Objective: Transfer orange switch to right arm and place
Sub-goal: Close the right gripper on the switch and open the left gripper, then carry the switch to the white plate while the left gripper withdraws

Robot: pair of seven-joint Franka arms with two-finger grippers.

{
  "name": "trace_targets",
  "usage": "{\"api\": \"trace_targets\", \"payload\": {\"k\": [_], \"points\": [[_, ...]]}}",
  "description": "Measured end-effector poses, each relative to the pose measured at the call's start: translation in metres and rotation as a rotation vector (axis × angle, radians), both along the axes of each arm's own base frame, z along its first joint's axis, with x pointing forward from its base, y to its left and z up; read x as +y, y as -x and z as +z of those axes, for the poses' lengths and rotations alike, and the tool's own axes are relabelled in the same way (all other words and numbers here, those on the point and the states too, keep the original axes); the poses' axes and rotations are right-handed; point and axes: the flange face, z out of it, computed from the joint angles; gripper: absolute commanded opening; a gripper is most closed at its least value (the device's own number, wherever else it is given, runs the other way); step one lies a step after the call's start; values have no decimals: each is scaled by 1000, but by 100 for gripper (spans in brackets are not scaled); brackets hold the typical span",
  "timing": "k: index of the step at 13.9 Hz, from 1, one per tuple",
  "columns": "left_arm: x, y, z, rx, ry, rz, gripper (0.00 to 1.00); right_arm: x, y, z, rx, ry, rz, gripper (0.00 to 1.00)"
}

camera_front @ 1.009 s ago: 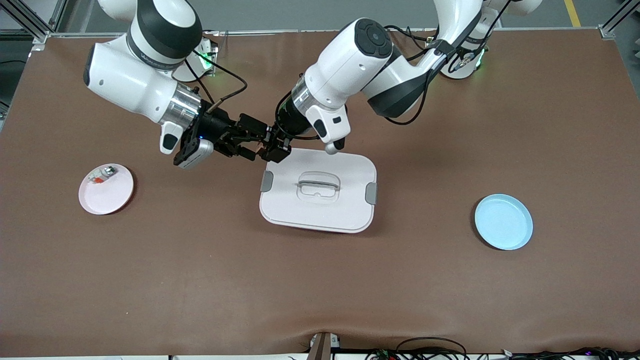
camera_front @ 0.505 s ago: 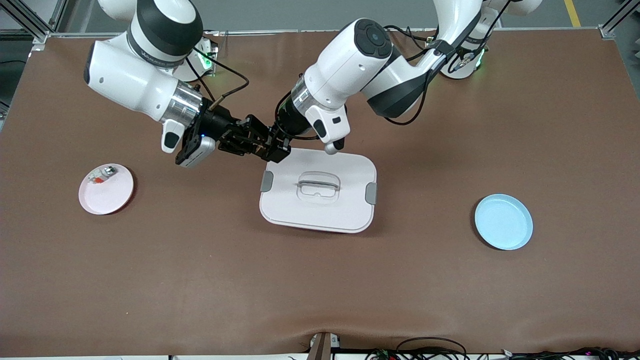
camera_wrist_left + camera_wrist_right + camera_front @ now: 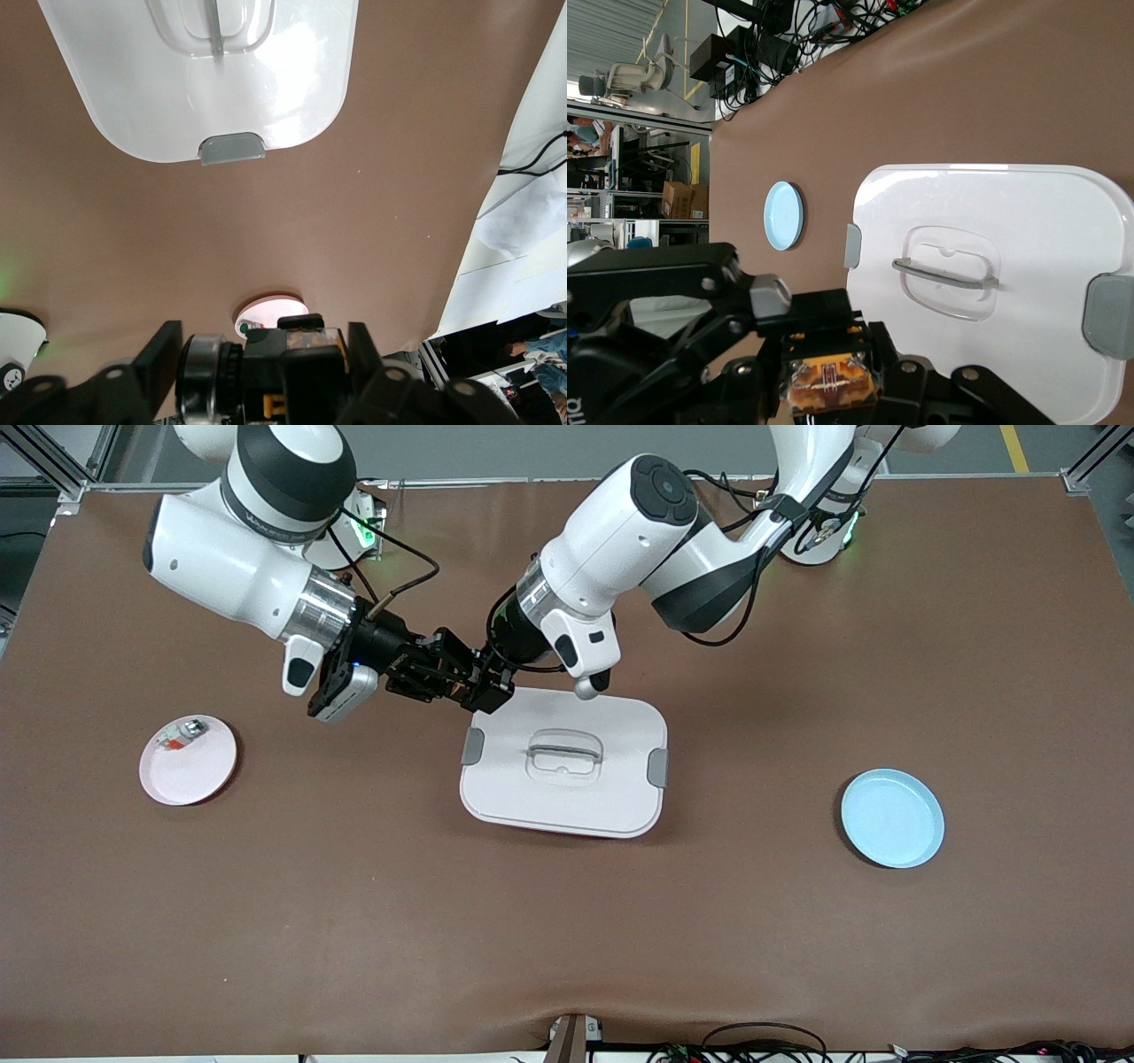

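The orange switch (image 3: 458,683), a tiny black block with an orange middle and a metallic end, hangs in the air between both grippers, just off the corner of the white lid (image 3: 567,802). My left gripper (image 3: 471,688) is opening around it. My right gripper (image 3: 446,679), on the arm with the silver cuff, meets it head-on, its fingers against the switch's sides. The left wrist view shows the switch (image 3: 292,372) between the left gripper's (image 3: 266,354) black fingers. The right wrist view shows its orange face (image 3: 830,385) filling the gap of the right gripper (image 3: 830,394).
A pink plate (image 3: 190,775) with a whitish-clear part (image 3: 182,733) lies toward the right arm's end. A blue plate (image 3: 892,817) lies toward the left arm's end. The white lid with a handle lies mid-table under the left arm.
My right gripper has moved in toward the left gripper and its fingers now stand around the switch. The left gripper has stayed almost still.
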Motion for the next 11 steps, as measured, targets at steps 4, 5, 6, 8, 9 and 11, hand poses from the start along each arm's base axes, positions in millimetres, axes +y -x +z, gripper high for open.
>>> {"api": "trace_targets", "payload": {"k": [4,5,6,8,9,11], "points": [[1,-1,1,-7,1,-4,100,-13,-7,-2,-51,15,34,0],[2,-2,2,-8,2,-3,100,-18,-9,-4,-66,20,58,0],[2,-3,3,-12,2,-2,100,-28,-12,-7,-77,27,82,0],[4,-4,4,-48,-23,-12,100,-59,-23,-17,-93,37,141,0],[4,-4,4,-75,-45,-20,100,-78,-29,-23,-103,48,167,0],[5,-4,4,-100,-66,-28,100,-116,-37,-34,-123,113,229,0]]}}
